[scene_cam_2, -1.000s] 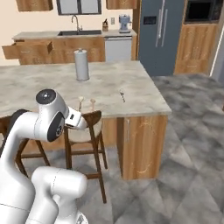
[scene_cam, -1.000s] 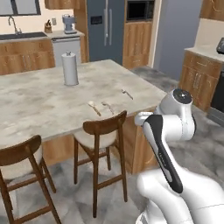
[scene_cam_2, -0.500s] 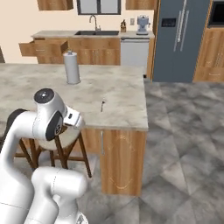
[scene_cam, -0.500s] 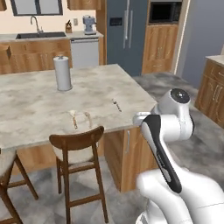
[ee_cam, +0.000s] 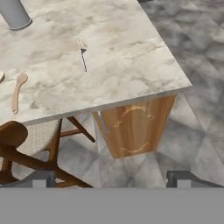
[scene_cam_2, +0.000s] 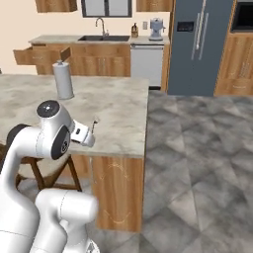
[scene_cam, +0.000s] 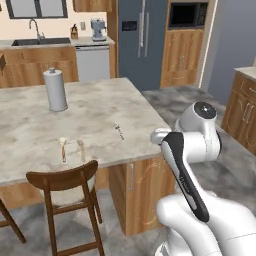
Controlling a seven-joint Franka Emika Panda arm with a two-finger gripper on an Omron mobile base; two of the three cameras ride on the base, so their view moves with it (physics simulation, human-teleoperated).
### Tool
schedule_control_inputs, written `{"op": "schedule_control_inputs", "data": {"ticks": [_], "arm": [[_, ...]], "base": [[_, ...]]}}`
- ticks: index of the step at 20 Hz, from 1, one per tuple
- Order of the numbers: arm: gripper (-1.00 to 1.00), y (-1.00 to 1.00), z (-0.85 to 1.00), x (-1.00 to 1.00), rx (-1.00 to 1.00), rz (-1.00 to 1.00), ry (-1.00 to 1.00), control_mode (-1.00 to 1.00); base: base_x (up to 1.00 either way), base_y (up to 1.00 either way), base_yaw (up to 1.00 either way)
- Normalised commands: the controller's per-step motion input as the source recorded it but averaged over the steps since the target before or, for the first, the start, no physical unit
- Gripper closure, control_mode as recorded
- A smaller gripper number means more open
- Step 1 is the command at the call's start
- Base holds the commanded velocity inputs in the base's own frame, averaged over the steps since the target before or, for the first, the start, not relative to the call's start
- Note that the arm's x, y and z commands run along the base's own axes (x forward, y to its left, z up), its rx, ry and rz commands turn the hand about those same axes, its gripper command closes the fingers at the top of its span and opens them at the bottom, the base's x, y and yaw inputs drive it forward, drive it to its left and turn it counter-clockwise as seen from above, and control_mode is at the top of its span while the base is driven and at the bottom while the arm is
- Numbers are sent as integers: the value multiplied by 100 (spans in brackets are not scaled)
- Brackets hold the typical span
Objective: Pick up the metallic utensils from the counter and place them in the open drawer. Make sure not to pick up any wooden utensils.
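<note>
Hanging over the floor off the tabletop's (scene_cam: 100,107) corner, the end effector (ee_cam: 111,178) has its two fingers spread wide with nothing between them; in the hand view its dark tips sit far apart at the bottom, above a cabinet door under the slab and beside a wooden chair (scene_cam: 67,187). On the marbled tabletop a thin metal utensil (scene_cam: 119,131) lies flat, near the edge that faces the robot and not far from the end by the refrigerator; in the hand view it appears as a slim dark sliver (ee_cam: 82,55), and whether it is one piece or two lying end to end I cannot tell. Two wooden spoons (scene_cam: 71,148) lie side by side, close together, near the same edge, further along it toward the chair, well apart from the metal piece. A grey paper-towel roll (scene_cam: 55,90) stands upright further back on the slab. Against the back wall, in the right base view, an open drawer (scene_cam_2: 42,54) juts from the cabinets left of the sink (scene_cam_2: 103,37)
</note>
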Motion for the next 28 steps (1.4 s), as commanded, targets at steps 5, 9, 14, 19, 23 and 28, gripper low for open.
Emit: {"op": "schedule_control_inputs", "data": {"ticks": [5,9,14,19,23,28], "arm": [[-100,0,0,0,0,0,0,100],[-100,0,0,0,0,0,0,100],[-100,0,0,0,0,0,0,100],[-100,0,0,0,0,0,0,100],[-100,0,0,0,0,0,0,100],[-100,18,0,80,0,0,11,-100]], "base": [[84,16,0],[100,18,0],[46,1,0],[0,0,0],[5,0,0],[9,2,0]]}}
